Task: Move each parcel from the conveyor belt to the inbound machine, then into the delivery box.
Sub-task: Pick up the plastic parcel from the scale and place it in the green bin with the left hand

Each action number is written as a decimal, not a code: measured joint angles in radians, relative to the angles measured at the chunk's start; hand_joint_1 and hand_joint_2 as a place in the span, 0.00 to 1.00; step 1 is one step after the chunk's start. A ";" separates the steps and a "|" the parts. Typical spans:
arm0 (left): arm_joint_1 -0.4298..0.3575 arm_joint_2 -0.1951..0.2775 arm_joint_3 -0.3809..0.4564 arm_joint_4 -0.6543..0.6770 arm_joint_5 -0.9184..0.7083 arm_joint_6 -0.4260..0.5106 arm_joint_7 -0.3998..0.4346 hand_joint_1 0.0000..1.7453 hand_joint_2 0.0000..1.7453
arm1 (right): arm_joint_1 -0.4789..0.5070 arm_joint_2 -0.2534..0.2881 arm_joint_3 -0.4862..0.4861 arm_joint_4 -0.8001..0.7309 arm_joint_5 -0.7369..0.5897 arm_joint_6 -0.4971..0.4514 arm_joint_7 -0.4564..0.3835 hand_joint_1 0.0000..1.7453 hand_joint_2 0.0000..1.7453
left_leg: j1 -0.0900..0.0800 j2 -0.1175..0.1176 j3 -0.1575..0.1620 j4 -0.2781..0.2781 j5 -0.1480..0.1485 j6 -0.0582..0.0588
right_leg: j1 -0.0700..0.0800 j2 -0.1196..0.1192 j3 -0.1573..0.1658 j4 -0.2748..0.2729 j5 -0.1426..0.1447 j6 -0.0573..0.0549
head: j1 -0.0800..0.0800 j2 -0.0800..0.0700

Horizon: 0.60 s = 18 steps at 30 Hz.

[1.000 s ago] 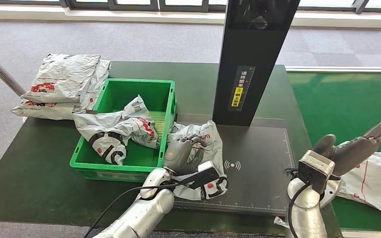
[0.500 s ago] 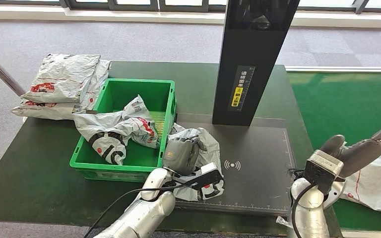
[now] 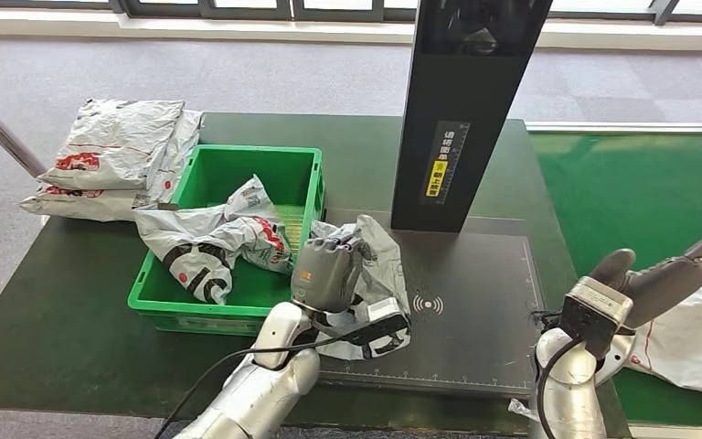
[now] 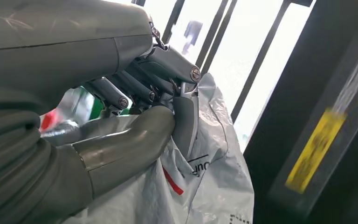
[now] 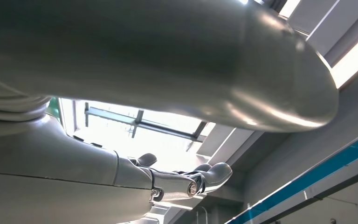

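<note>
Left hand (image 3: 327,274): clamped on grey parcel (image 3: 377,265), bunched and lifted off scan pad (image 3: 475,311), just right of green crate (image 3: 228,306).
Right hand (image 3: 667,274): fingers spread, empty, raised right of scan pad, above next parcel (image 3: 695,338) lying on green belt (image 3: 640,192).
Green crate: already holds crumpled parcels (image 3: 215,242); near wall directly beside held bag.
Black scanner column (image 3: 462,119): behind pad.
Spare parcels (image 3: 110,155): stacked beyond crate's far left corner.
Risks: slack tail of bag likely to snag crate rim and spill outside; thin film may slip from grip; crowded crate may leave bag perched on rim.
</note>
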 joint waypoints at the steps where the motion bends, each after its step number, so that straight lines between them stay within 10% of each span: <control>1: 0.013 0.003 0.007 -0.062 0.002 0.000 -0.026 1.00 1.00 | 0.000 0.000 0.000 -0.001 0.000 0.000 0.000 0.00 0.00 | 0.000 0.000 0.000 0.000 0.000 0.000 | 0.000 0.000 0.000 0.000 0.000 0.000 | 0.000 0.000; 6: 0.059 0.015 0.042 -0.352 0.051 0.003 -0.124 1.00 1.00 | 0.001 0.001 0.000 -0.003 0.003 0.000 0.000 0.00 0.00 | 0.000 0.000 0.000 0.000 0.000 0.000 | 0.000 0.000 0.000 0.000 0.000 0.000 | 0.000 0.000; 10: 0.084 0.024 0.084 -0.539 0.119 0.004 -0.172 1.00 1.00 | 0.002 0.002 -0.007 -0.011 0.011 0.000 0.000 0.00 1.00 | 0.000 0.000 0.000 -0.001 0.000 0.000 | 0.001 0.000 0.000 0.000 -0.001 -0.001 | 0.000 0.000; 18: 0.109 0.031 0.176 -0.644 0.253 0.005 -0.244 1.00 1.00 | 0.025 0.003 -0.019 -0.037 -0.004 0.000 0.000 0.00 1.00 | 0.000 0.000 0.000 0.000 0.000 0.000 | 0.000 -0.001 0.000 0.000 -0.001 -0.001 | 0.000 0.000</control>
